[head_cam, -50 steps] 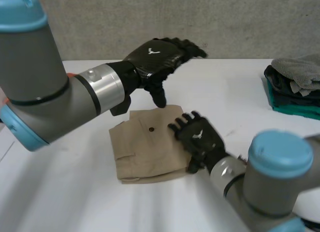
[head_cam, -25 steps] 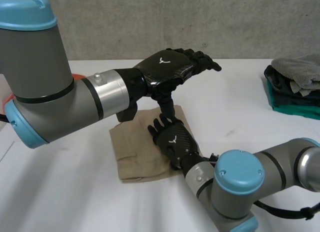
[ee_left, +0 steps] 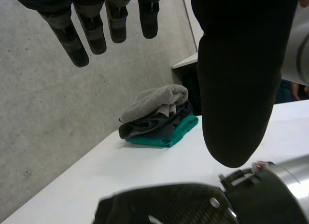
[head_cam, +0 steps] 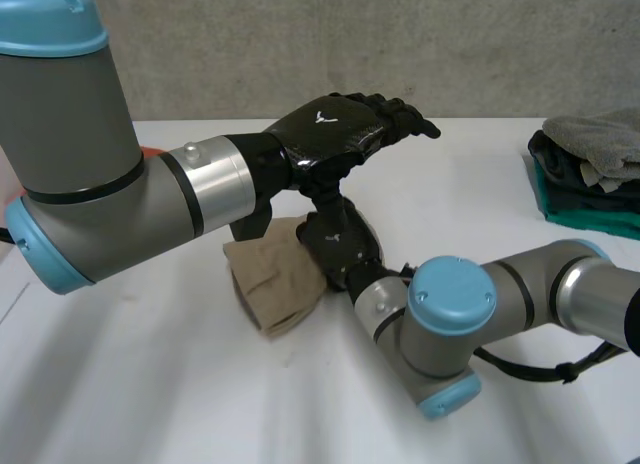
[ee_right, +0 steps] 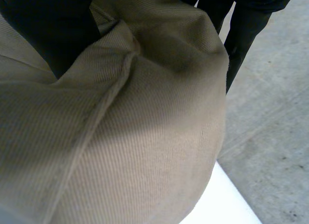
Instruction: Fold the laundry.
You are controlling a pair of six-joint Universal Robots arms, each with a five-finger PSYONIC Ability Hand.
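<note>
Shorts now up in right fingers

Held in the fingers of the right hand, the tan cloth is matt, finely ribbed twill with a stitched seam. The left hand has a glossy, woven-pattern shell. Beyond its fingers a fuzzy grey towel lies on the smooth white bench, before a rough concrete wall.

Soft, even light from above fills the scene. The white table is bright, without glare. A small highlight sits on the left arm's silver cuff. In the left wrist view the left hand is a dark silhouette. The tan cloth carries soft shading along its folds.
</note>
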